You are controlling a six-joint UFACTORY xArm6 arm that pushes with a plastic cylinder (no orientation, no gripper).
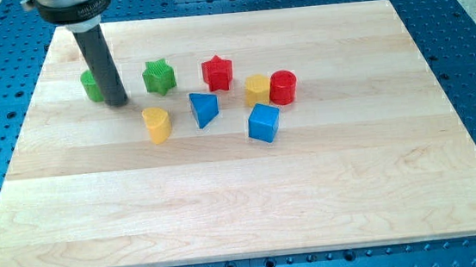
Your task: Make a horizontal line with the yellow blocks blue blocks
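- At the worktop's point(227, 204) upper left, my tip point(119, 101) rests just right of a partly hidden green block point(90, 86); I carry no fingers, so nothing is gripped.
- The yellow heart-like block point(157, 123), blue triangular block point(204, 109) and blue cube point(264, 122) already sit in a rough row.
- The yellow hexagonal block point(257, 89) sits higher, touching the red cylinder point(284, 87), so it probably needs nudging down.
- The green star point(159, 75) and red star point(216, 72) lie above the row, out of the way.

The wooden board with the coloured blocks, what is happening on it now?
I am to push the yellow and blue blocks into a horizontal line. My tip stands at the view's left, against a green block, away from all four. The yellow heart-like block, blue triangular block, yellow block and blue cube lie only roughly in a row, uneven.
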